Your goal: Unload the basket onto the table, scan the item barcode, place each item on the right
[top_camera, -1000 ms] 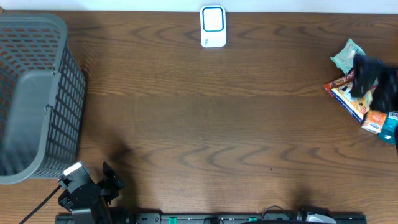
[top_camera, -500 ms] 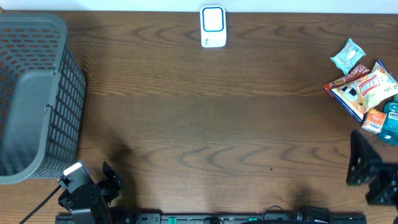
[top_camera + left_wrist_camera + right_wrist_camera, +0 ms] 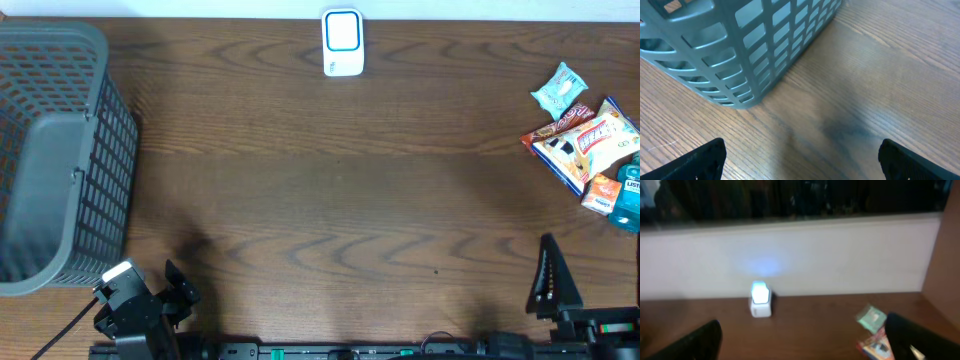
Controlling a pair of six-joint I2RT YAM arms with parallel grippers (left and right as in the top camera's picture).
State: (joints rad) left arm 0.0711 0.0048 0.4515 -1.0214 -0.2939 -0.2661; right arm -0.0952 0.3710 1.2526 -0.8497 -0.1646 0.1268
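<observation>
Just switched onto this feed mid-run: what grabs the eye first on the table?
The big grey mesh basket fills the left edge of the dark wood table. A small white scanner with a blue-lit face stands alone at the middle of the far edge, and a bright heap of snack packets crowds the right edge.

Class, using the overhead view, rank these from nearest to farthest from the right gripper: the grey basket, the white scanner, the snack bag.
1. snack bag, right edge, beyond the right gripper.
2. white scanner, far edge, centre.
3. grey basket, far left.
</observation>
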